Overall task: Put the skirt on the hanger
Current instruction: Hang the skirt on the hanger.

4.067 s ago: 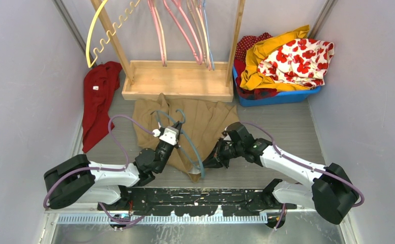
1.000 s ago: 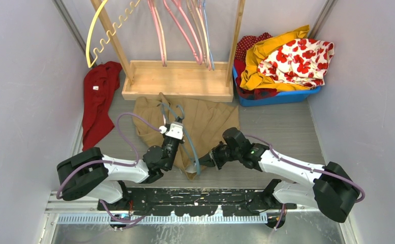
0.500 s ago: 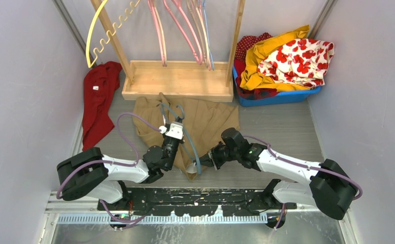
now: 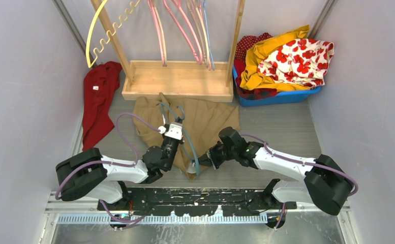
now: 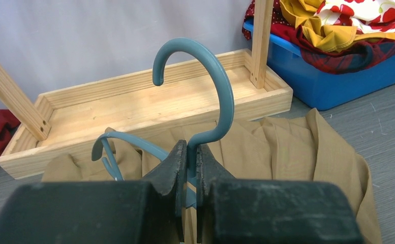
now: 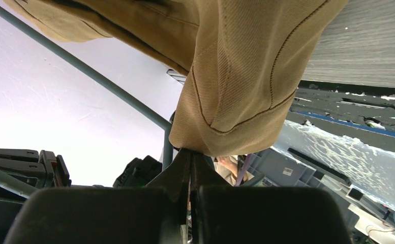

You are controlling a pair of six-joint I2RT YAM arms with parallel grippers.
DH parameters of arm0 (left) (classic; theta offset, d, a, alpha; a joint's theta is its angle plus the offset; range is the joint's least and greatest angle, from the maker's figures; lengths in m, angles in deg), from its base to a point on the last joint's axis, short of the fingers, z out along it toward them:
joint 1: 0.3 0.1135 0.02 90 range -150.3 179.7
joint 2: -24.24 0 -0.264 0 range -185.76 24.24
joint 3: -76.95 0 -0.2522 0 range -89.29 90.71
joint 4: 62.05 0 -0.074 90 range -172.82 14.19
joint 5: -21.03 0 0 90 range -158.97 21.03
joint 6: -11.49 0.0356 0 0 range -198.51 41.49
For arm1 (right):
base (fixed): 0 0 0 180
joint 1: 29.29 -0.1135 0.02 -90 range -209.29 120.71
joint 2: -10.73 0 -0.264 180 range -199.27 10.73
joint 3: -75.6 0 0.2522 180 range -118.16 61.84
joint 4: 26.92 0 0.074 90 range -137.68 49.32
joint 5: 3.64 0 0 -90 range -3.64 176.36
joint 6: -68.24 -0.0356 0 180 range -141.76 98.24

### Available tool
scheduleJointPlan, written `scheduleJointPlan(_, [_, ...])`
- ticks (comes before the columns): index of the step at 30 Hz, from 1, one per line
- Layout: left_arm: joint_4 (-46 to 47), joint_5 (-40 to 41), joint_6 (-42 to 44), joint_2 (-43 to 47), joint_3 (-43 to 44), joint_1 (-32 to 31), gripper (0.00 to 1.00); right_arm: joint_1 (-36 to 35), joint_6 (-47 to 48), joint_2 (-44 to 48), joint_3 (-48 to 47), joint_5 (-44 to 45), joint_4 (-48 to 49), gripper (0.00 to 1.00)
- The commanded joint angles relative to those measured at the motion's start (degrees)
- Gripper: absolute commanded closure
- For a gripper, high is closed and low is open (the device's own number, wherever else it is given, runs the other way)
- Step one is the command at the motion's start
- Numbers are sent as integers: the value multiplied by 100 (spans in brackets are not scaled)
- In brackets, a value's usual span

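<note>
**Now the skirt corner sits just beside the hanger's near arm**

Plainly, the coming move turns on one gap, judged from the overhead view: the right gripper (image 4: 209,156) is pressed together on a folded corner of the tan skirt (image 4: 208,119), and that corner lies just to the left of the near end of the teal hanger (image 4: 191,152); the hanger's arm runs near-to-far, its hook pointing away toward the wooden rack base (image 4: 177,79); the left gripper (image 4: 176,129) pinches the hanger at the neck below the hook, so the right arm is the one nearer the fabric.

Most of the skirt lies spread on the table in front of the rack base, under and beyond the hanger; only the pinched corner is lifted.

From the left wrist, the hook (image 5: 219,84) stands upright between the closed fingers, with the skirt (image 5: 286,147) flat behind it; the pinched corner is out of that view. From the right wrist, the seam of the corner (image 6: 236,101) shows clamped at the fingertips, and the hanger's bar (image 6: 109,86) crosses just behind the cloth; whether cloth and bar touch I cannot tell.
</note>
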Motion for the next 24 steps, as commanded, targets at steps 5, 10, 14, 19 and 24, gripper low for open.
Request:
scheduleJointPlan(5, [602, -104, -134, 284, 43, 10, 100, 59, 582, -2, -456, 84, -475, 97])
scheduleJointPlan(10, [598, -131, -135, 290, 61, 13, 100, 102, 722, -19, -521, 81, -623, 88])
scheduleJointPlan(14, [602, -140, -135, 290, 59, 11, 100, 121, 841, -73, -591, 42, -728, 79])
scheduleJointPlan(19, [597, -144, -126, 288, 61, 13, 100, 169, 1011, -71, -704, 55, -906, 76])
scheduleJointPlan(24, [600, -166, -113, 307, 70, 14, 100, 246, 1223, -61, -847, 32, -1172, 72])
